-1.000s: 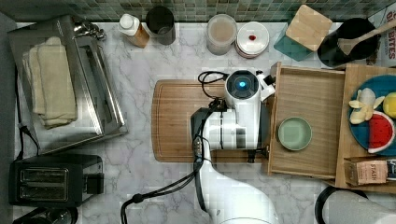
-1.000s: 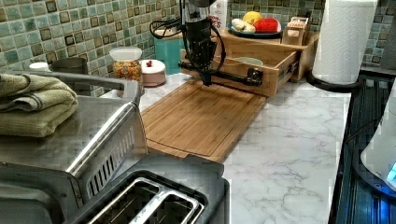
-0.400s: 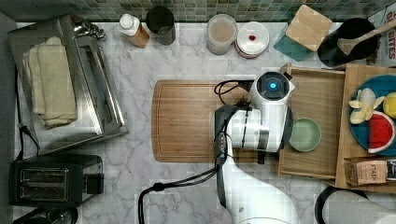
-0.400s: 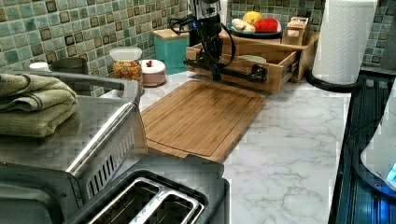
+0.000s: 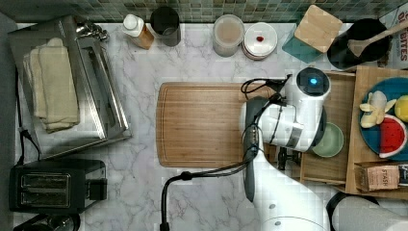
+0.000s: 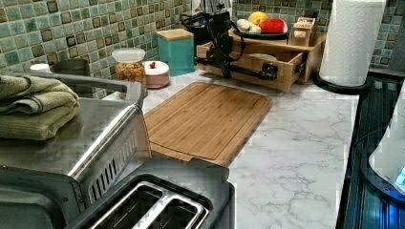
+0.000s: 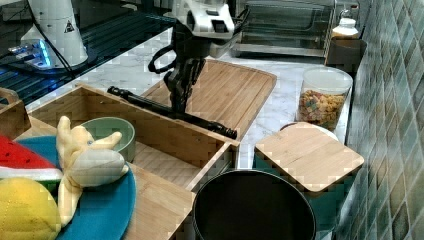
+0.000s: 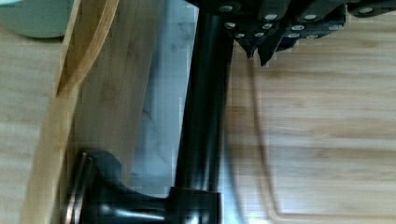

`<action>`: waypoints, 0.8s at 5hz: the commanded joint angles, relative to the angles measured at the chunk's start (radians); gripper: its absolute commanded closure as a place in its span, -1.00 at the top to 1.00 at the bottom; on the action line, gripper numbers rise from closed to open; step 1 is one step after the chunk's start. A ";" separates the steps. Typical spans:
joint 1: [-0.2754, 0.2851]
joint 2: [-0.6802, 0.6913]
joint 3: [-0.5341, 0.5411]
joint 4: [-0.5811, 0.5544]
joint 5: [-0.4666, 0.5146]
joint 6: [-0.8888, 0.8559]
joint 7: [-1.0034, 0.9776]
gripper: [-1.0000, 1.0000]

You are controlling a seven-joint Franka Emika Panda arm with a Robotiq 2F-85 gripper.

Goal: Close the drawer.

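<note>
- The drawer point(image 7: 165, 145) sits part-open under the shelf point(image 7: 160, 205).
- Our gripper point(image 7: 182, 92), fingers together, rests against its handle point(image 7: 200, 121).
- We push squarely, keeping contact mid-bar to avoid skewing.

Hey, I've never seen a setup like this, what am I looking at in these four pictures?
This is a white robot arm on a marble kitchen counter, filmed from above, from two sides, and from a camera on its wrist. Its gripper sits at the long dark bar handle of a shallow light-wood drawer, which is partly open and holds a pale green bowl. Beside the drawer lies a flat wooden cutting board. A toaster oven with folded towels, a black toaster and some jars stand around. The fingers' grip on the handle can't be made out.
</note>
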 commanded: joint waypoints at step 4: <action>-0.262 0.046 -0.147 0.133 0.015 0.306 -0.207 -1.00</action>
